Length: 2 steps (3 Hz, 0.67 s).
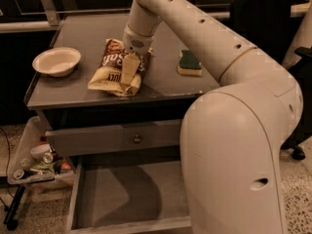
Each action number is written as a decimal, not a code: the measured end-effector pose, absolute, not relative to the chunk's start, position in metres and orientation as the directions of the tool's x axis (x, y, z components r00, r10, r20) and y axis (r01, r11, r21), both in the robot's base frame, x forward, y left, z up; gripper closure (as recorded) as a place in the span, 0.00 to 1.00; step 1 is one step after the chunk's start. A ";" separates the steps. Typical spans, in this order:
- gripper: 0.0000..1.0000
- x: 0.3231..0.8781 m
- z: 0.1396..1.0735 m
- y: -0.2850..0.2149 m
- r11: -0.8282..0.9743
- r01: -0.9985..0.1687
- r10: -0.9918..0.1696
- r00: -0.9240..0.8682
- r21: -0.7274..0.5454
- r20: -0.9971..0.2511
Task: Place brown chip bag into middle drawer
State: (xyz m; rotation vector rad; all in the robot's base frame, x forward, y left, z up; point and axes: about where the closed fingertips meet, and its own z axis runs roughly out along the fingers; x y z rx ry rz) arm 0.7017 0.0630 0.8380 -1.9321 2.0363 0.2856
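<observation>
Grey countertop (pixel 168 84): gripper (pixel 129 75) fingers (pixel 128 67) clamped on brown chip bag (pixel 107 78); middle drawer (pixel 122 199) open below.

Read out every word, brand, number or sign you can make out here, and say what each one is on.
"Sal": white letters on the brown chip bag, cut off by the gripper resting on it.
"JULY": dark letters, upside down, on the bag's tan end, barely legible.
Red logo at the bag's top: too blurred to read.
Bowl, sponge, middle drawer: no text.
</observation>
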 end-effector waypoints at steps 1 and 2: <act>1.00 0.702 0.838 0.063 0.066 -0.995 -0.931 -0.035 -0.073 -0.362; 1.00 0.702 0.843 0.063 0.066 -0.995 -0.931 -0.035 -0.073 -0.362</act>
